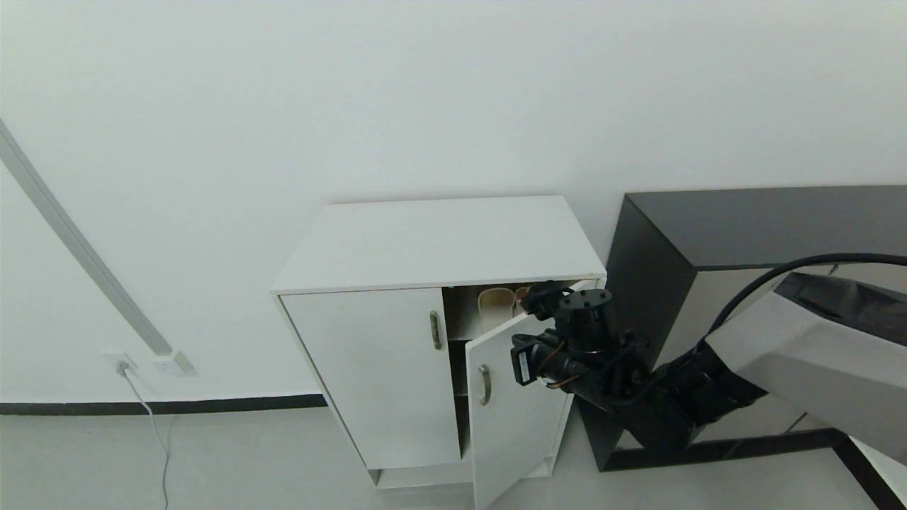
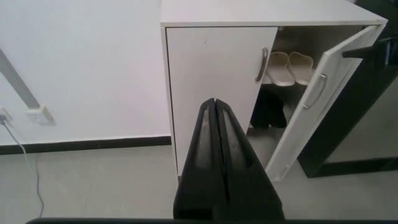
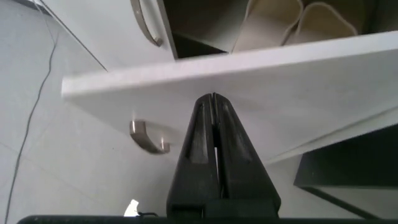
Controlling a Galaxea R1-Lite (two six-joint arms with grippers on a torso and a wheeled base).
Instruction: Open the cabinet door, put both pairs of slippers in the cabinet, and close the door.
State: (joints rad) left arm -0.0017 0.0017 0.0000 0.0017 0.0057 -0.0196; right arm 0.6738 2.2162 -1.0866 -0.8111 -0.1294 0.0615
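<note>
The jaws of the right gripper [image 3: 214, 99] are pressed together and empty, the tips close by the top edge of the half-open white wooden cabinet door [image 3: 261, 74]. The left gripper [image 2: 214, 106], jaws also pressed together on nothing, is held well apart, in front of the white two-door cabinet [image 1: 439, 241]. Beige slippers [image 2: 289, 67] are lying on the upper shelf and a dark pair [image 2: 270, 109] below. If the door is pushed so near its edge, the tips could slip over it or be caught under the cabinet top. Contact with the door cannot be told. The dark pair is hard to make out, and the hinges are hidden.
</note>
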